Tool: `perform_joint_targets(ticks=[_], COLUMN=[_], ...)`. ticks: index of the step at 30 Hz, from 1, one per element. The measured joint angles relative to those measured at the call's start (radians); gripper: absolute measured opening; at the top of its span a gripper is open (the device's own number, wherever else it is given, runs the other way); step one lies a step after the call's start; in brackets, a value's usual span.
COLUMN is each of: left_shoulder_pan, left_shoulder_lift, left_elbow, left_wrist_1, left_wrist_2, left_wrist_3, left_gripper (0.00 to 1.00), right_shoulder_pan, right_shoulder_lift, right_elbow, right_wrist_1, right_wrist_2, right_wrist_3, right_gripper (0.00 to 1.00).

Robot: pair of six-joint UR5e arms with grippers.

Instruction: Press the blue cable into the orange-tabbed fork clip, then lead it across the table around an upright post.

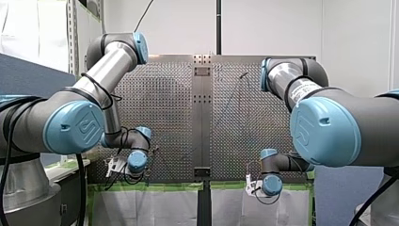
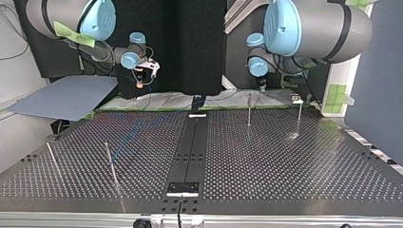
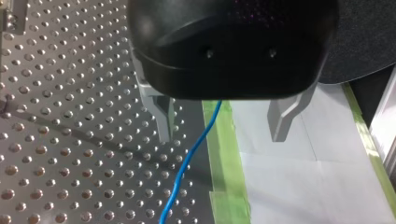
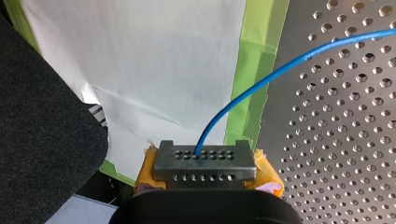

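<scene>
Nearest the lens, my right jaws were clamped on the single blue cable (image 4: 229,105), which ran lengthwise ahead of them from the worktop's (image 4: 345,140) taped edge. My left jaws stood open astride it. Four upright posts (image 2: 248,110) were counted; the fork clip was not discernible.

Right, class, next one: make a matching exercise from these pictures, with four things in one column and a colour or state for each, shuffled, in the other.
Things:
1. left gripper
2. right gripper
3. tape along the table's edge
4. upright post

Colours or states:
A. green
B. shut on the blue cable
C. standing on the perforated table
D. fingers apart

Pairs: 1-D, 2-B, 3-A, 4-C.
</scene>
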Motion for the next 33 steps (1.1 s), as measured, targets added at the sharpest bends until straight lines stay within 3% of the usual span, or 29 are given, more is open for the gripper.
perform_joint_targets(ticks=[10,16,33], left_shoulder_pan=[-0.001,-0.001,0.004], left_shoulder_lift=[-0.004,-0.044,-0.059], left_elbow=[0.052,0.099,0.144], left_wrist_1=[-0.075,-0.126,-0.245], left_wrist_2=[-0.028,-0.068,-0.09], left_wrist_3=[-0.002,0.018,0.017], left_gripper=[1.0,1.0,1.0], right_shoulder_pan=[0.0,0.0,0.0], right_shoulder_lift=[0.0,-0.001,-0.001], right_elbow=[0.0,0.0,0.0], right_wrist_1=[0.003,0.006,0.009], right_wrist_2=[0.002,0.002,0.005], right_wrist_3=[-0.01,-0.014,-0.022], right_gripper=[0.01,0.01,0.01])
